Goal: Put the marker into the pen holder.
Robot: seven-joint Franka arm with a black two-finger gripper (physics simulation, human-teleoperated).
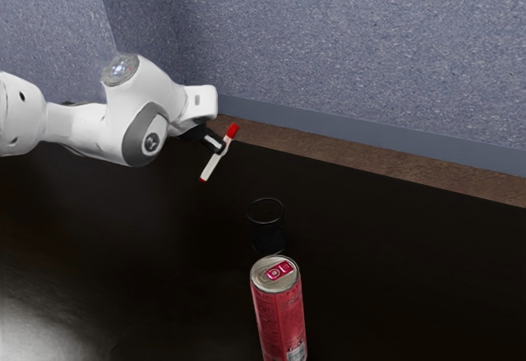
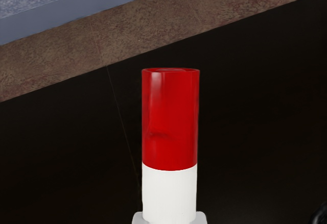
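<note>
The black gripper (image 1: 218,144) is shut on the marker (image 1: 212,166), white with a red cap, in the exterior view. The marker hangs tilted above the table, its red cap end up and its other end pointing down toward the exterior view's left. In the wrist view the marker (image 2: 169,122) stands large in the middle, red cap foremost. The pen holder (image 1: 267,228), a dark open-topped cup, stands upright on the table, lower than the marker and toward the exterior view's right, apart from it.
A tall red can (image 1: 280,312) with a silver lid stands just in front of the pen holder in the exterior view. The dark table (image 1: 394,254) ends at a brown strip along the blue-grey wall (image 1: 353,48).
</note>
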